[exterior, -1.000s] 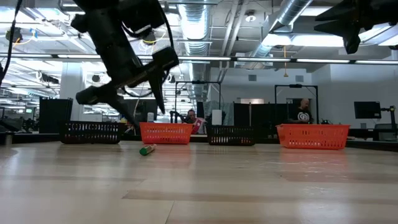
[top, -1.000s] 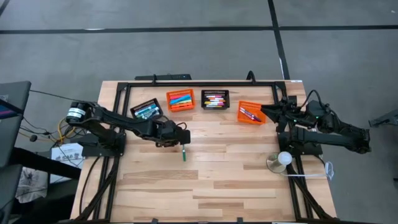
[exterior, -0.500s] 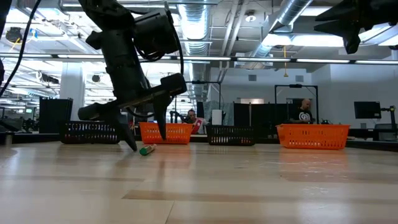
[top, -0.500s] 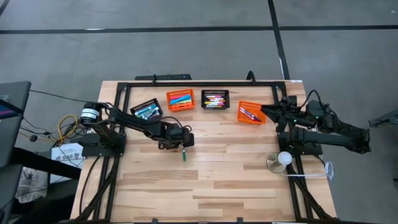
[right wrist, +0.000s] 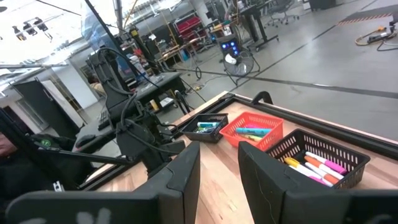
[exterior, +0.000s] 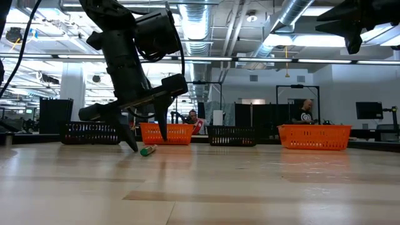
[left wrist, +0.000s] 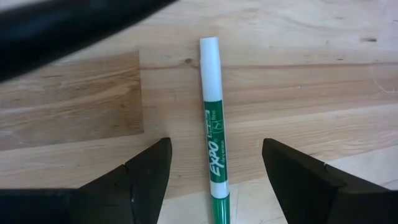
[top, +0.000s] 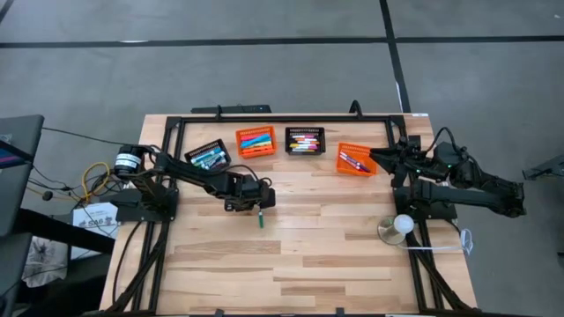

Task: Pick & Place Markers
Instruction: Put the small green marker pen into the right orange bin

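A green marker [left wrist: 211,134] with a white end lies flat on the wooden table [top: 308,255], clear of the baskets; it also shows in the high view [top: 261,218] and the low view [exterior: 147,150]. My left gripper [left wrist: 216,144] is open and points steeply down over it. One finger stands on each side of the marker's barrel, and neither touches it [exterior: 149,142]. My right gripper [right wrist: 219,168] waits high at the table's right [top: 377,157], level, with a small gap between its fingers and nothing in it. More markers lie in the baskets.
Along the far side stand a black basket [top: 207,156], an orange basket [top: 256,141], a second black basket [top: 305,140] and a second orange basket [top: 356,160], all holding markers. A white ball on a round base [top: 401,226] sits near the right arm.
My left gripper has come down over the green marker and tipped more steeply, mostly in the first half second. Its fingers stay open on either side of the marker. The marker has not moved.
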Controlling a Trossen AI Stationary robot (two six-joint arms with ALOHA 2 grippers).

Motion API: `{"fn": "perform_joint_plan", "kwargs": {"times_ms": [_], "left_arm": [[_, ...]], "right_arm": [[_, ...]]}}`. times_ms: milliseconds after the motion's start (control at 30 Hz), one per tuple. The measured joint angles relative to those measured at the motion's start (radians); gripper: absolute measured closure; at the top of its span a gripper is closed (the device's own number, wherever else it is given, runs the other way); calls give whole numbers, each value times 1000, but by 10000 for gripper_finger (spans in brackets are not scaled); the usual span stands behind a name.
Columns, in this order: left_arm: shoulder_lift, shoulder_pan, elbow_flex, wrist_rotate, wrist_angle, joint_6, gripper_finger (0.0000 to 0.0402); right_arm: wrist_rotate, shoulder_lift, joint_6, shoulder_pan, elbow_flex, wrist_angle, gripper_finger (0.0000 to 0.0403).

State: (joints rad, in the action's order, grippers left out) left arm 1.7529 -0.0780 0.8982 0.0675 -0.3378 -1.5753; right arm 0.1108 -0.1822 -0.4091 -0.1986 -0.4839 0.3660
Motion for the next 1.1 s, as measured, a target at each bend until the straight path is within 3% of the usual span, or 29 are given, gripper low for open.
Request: {"fn": "perform_joint_plan", "kwargs": {"times_ms": [467, 667, 1100], "left_arm": [[1, -2, -2, 52, 6, -2, 147], [1, 18, -2, -14, 4, -1, 150], [17, 85, -1, -76, -47, 56, 235]], "right_arm": [[-5, 0, -2, 0, 0, 0, 304], [-6, 0, -2, 0, 0, 0, 304], [-3, 0, -2, 0, 0, 0, 304]]}}
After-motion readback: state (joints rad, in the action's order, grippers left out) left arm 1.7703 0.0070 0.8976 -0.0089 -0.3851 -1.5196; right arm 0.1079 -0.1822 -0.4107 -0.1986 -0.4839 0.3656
